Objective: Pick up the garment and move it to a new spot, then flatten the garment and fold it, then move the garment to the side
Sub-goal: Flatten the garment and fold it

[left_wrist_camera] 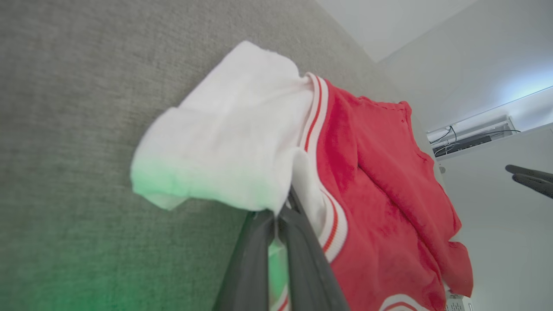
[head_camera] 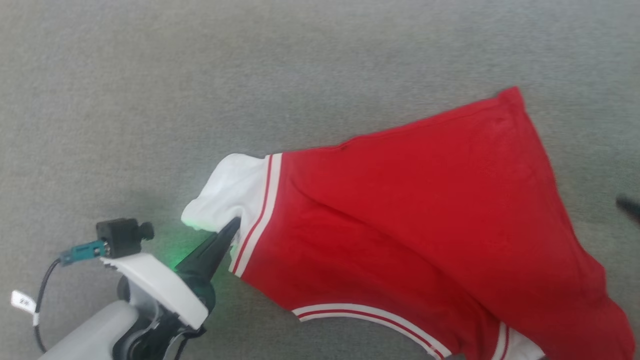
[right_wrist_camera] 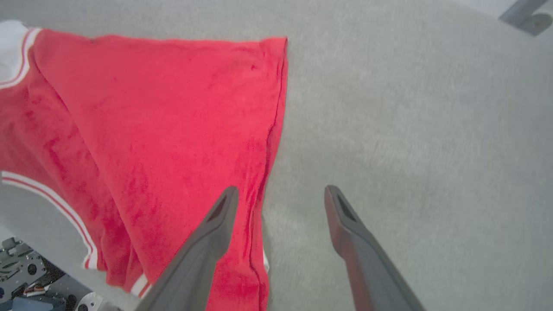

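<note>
Our left arm shows at the lower left of the head view: a pale forearm (head_camera: 90, 332) leads to a white wrist shell (head_camera: 165, 287) with a small black camera (head_camera: 120, 236) perched on it. Our left gripper (head_camera: 232, 229) points up and to the right, its two dark fingers (left_wrist_camera: 298, 259) pressed together on the white edge of the garment (head_camera: 400, 215). Our right gripper (right_wrist_camera: 280, 192) has its fingers spread wide with nothing between them. In the left wrist view, the right gripper's fingertips (left_wrist_camera: 535, 173) poke in at the right edge, well apart from our left gripper.
</note>
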